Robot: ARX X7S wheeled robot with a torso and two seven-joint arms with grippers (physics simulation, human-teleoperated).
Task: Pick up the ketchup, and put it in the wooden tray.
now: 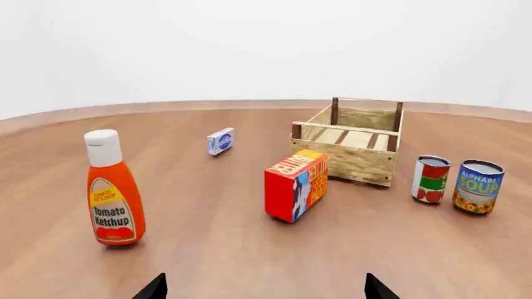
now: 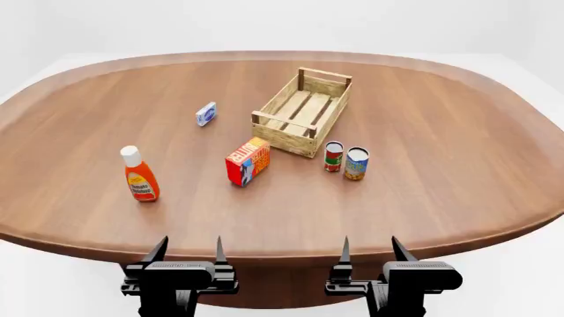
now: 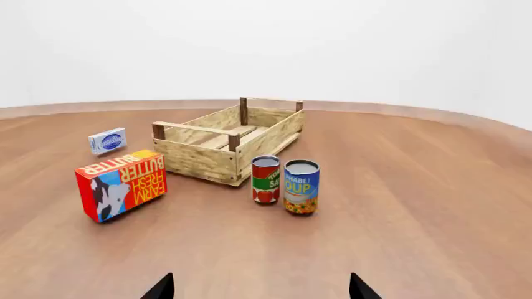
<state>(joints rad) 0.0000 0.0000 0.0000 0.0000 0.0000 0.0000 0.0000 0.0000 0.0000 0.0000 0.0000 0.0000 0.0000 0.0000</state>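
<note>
My left gripper hangs just off the near edge of the surface, and its two fingers are spread wide with nothing between them. My right gripper hangs beside it at the same edge, and it is wide and holds nothing too.

The ketchup stands up straight on the surface, toward the near left side, a bit past my left gripper. It is orange-red with a white cap on top. Its label says Tomato Ketchup in my left wrist view.

Farther in, near the middle of the surface, stands a red butter box. Two small cans stand close together to the right of it: a red tomato can and a blue soup can.

The wooden tray sits past the box and the cans, toward the far edge. It sits at a slant to the edges, and its near corner is close to the tomato can. I see only its own slats inside it. The ketchup is well apart from it.

A little blue and white box sits to the left of the tray.
</note>
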